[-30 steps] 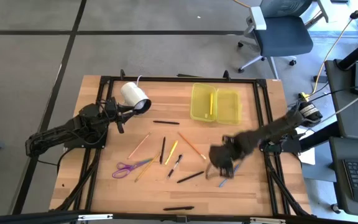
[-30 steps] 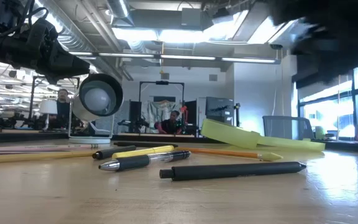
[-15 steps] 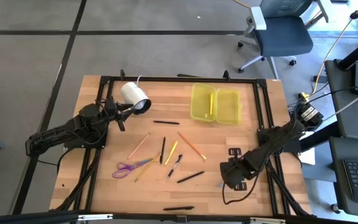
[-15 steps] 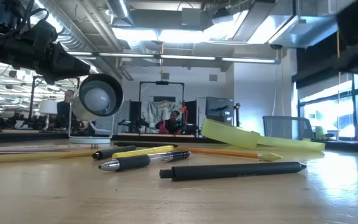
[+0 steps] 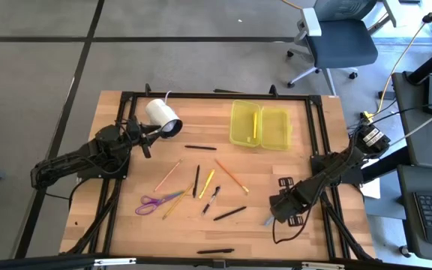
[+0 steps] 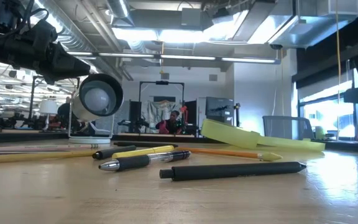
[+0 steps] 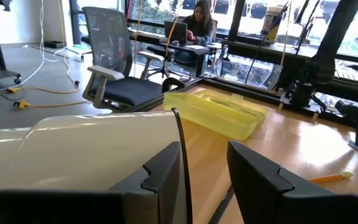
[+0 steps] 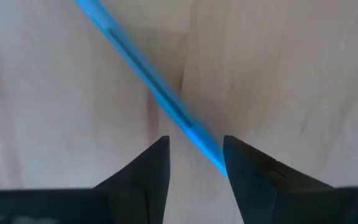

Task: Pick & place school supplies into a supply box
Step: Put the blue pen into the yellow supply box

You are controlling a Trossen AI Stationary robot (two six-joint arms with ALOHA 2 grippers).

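Blue pen (image 8: pixel 160 93) lies flat on the table (image 5: pixel 306 236), well apart from the yellow box (image 5: pixel 259 124). My right gripper (image 5: pixel 274 213) hangs over it, fingers spread astride its tip: closing so near the end may flick it away. No writing is legible.

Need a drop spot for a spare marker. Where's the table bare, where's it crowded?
Bare: the wood between the purple scissors and the black pen at the near edge, and left of the supply box. Crowded: the pencil cluster mid-table, and around the right gripper.
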